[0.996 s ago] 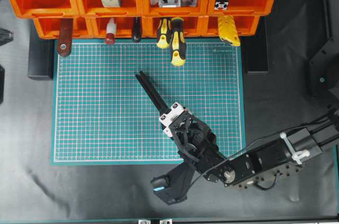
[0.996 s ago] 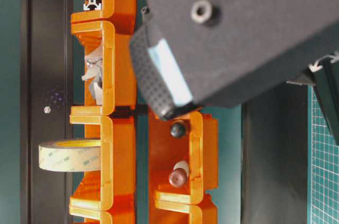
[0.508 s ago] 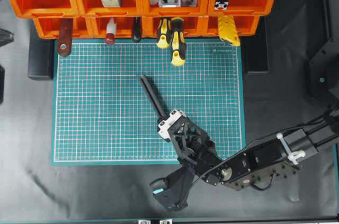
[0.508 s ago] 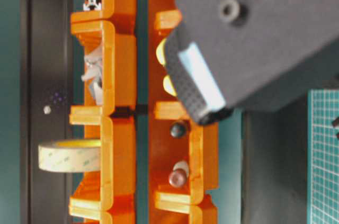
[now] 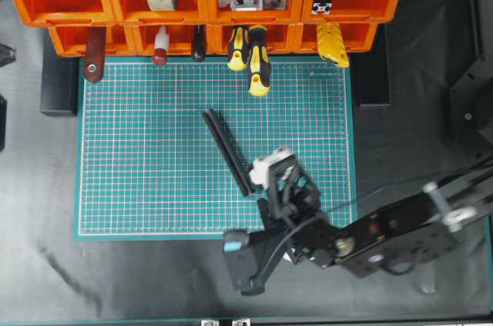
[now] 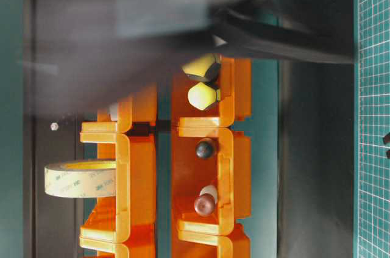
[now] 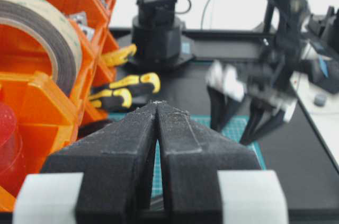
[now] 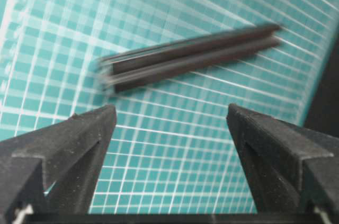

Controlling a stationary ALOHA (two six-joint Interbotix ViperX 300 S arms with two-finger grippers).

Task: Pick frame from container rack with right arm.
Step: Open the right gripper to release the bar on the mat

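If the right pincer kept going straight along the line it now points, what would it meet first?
Most likely the frame, lying flat on the green mat just ahead of the open right pincer. Depth is unclear: pointing this steeply down, it could reach bare mat short of the bar.

the right arm (image 5: 385, 230) is reaching in from the lower right of the overhead view, its wrist bending toward the middle. the right claw (image 8: 169, 123) is standing wide open, its two black fingers (image 8: 79, 134) spread far apart and gripping nothing. the left claw (image 7: 157, 108) is sitting with its fingers pressed together, tips meeting in a narrow seam, pointing level across the workspace. in the left wrist view the right claw is blurring.
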